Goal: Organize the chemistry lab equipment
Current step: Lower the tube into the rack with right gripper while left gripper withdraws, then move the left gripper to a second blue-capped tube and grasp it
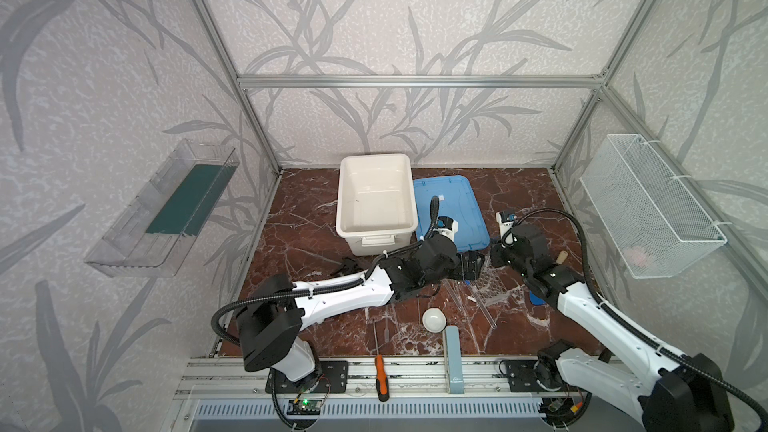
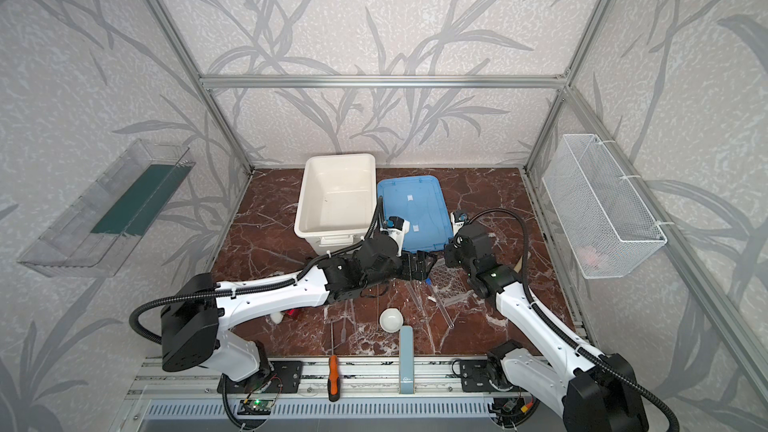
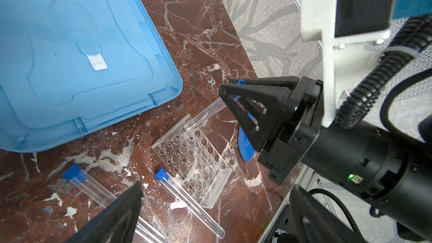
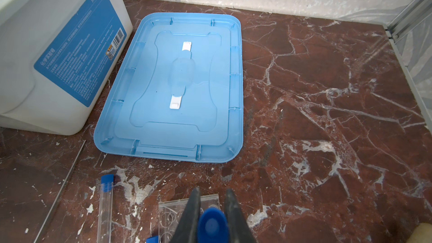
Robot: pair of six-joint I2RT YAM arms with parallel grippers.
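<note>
One white bin (image 1: 376, 201) stands open beyond the tube rack (image 3: 194, 160), probably to receive equipment. The right gripper (image 4: 212, 192) is clamped on the blue cap of a tube (image 3: 203, 115), which slants into a rack hole. A second tube (image 3: 189, 203) lies beside the rack. The left gripper (image 3: 216, 185) hangs near it, jaws apart.

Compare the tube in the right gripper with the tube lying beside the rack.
The gripped tube is tilted, lower end at the rack; the loose tube lies flat on the table. The gripped tube's cap sits between the fingers of the right gripper; the loose tube is untouched. Both are clear, blue-capped.
</note>
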